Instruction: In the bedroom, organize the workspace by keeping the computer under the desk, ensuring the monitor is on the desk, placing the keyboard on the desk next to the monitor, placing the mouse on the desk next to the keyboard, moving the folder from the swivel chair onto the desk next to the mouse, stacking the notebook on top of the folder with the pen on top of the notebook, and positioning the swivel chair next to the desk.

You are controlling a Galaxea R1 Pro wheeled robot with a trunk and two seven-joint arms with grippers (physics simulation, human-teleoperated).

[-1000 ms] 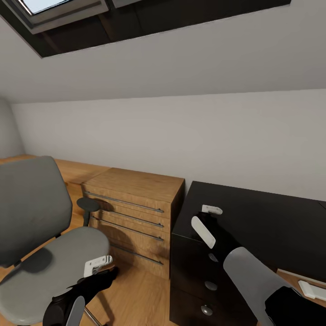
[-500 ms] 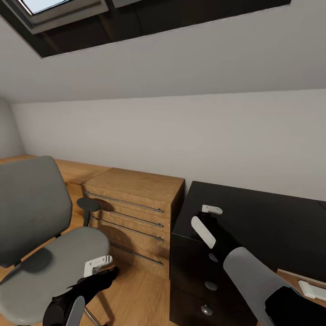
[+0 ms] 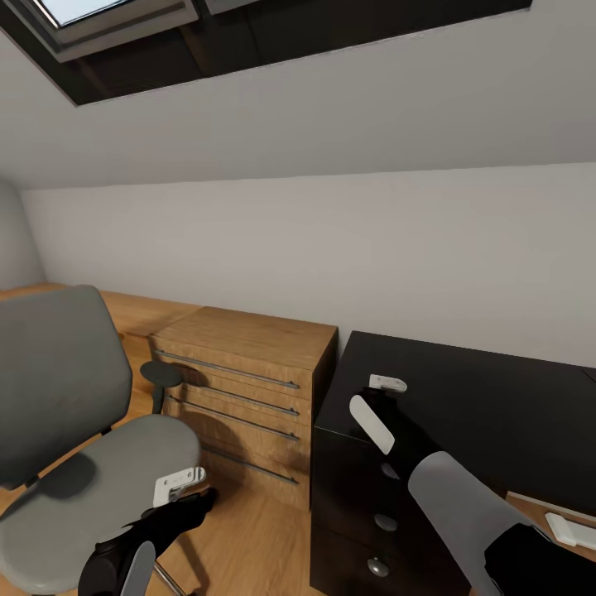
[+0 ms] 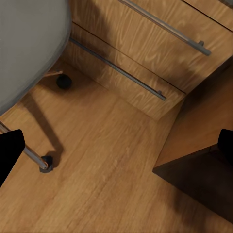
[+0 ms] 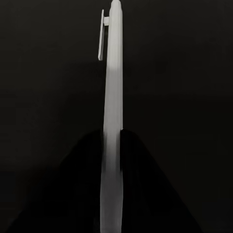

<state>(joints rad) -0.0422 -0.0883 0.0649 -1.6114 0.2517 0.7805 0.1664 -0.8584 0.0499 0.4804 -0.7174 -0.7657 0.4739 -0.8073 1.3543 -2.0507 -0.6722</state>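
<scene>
Pen (image 5: 112,121) pinched in the right gripper (image 3: 379,403), pale shaft with its clip running up out of the dark fingers in the right wrist view; clenched on it, by the look of things. Held over the flat top of the black drawer unit (image 3: 497,406) with round silver knobs, at the lower right of the head view. Left gripper (image 4: 116,150) released, fingers wide apart, low over the wood floor (image 4: 111,194) just beside the swivel chair (image 3: 99,463).

Chair at the lower left of the head view, grey seat bare, so folder probably already taken off it. Light-wood drawer chest (image 3: 248,364) between chair and black unit, against the pale wall under the sloped ceiling.

Judged late in the task: pen in hand, likely the last item of the stack. Left to do: carry pen to the desk, lay it on the notebook, then bring the chair beside the desk. State of the desk arrangement cannot be told from here.
</scene>
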